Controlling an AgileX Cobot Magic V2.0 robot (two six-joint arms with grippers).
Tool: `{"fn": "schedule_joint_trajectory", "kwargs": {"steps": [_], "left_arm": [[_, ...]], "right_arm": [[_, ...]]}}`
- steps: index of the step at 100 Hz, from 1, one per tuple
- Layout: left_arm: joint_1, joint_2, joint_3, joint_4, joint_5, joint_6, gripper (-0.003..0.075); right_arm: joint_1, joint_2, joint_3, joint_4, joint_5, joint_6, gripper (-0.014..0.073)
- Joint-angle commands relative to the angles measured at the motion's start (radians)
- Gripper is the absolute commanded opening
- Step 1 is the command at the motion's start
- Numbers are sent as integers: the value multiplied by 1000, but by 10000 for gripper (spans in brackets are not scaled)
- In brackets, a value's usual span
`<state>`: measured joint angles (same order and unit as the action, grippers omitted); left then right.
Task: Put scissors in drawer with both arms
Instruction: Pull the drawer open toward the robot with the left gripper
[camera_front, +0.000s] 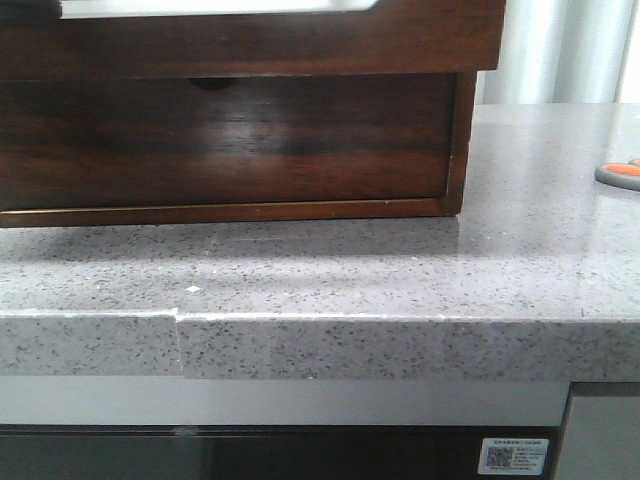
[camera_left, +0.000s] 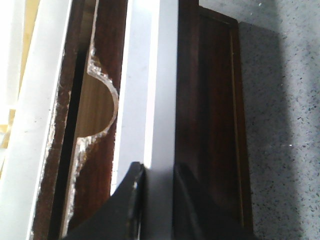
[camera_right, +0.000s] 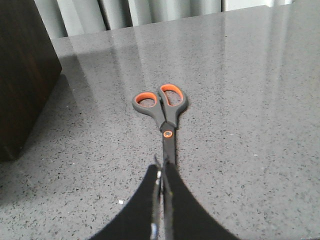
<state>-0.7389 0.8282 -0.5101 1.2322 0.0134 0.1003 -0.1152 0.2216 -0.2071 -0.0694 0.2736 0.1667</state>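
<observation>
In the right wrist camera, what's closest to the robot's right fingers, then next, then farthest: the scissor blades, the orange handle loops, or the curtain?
1. Scissors blades, between the right fingers.
2. Orange handle loops, farther out on the countertop.
3. Curtain, beyond the counter's far edge.

Bright, soft daylight; glare on glossy drawer, shadow beneath toward six o'clock; slightly blurred, blown-out white at twelve.

- A white sticker with a QR code sits on the dark panel under the counter, at five o'clock; its small print is unreadable.
</observation>
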Motion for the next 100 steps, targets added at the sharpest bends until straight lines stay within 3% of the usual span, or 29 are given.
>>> {"fn": "schedule_joint_trajectory", "kwargs": {"steps": [1,19,39,49,65,76,83,100], "left_arm": [[-24,-14,-8,-26,-80,1,-18],[-24,-12,-8,-26,-80,1,4],[-24,-12,-8,-26,-81,1,206],[-24,-14,-8,-26,-80,1,259],[-24,-54,-8,-64,-84,1,265],[-24,-131,-12,-177,-96,1,265],[-24,-192,-15,-260,-97,1,265],[-24,-333,-15,-468,-90,1,265]], "right_arm": [[3,18,-24,-2,-84,1,-61],[3,18,-24,-2,-84,1,-61],[3,18,-24,-2,-84,1,-61],[3,18,-24,-2,-84,1,-61],[3,18,-24,-2,-84,1,-61],[3,18,-29,-2,-82,1,-53],[3,18,-44,-2,-72,1,-1],[3,59,-73,-14,-71,-3,241]]}}
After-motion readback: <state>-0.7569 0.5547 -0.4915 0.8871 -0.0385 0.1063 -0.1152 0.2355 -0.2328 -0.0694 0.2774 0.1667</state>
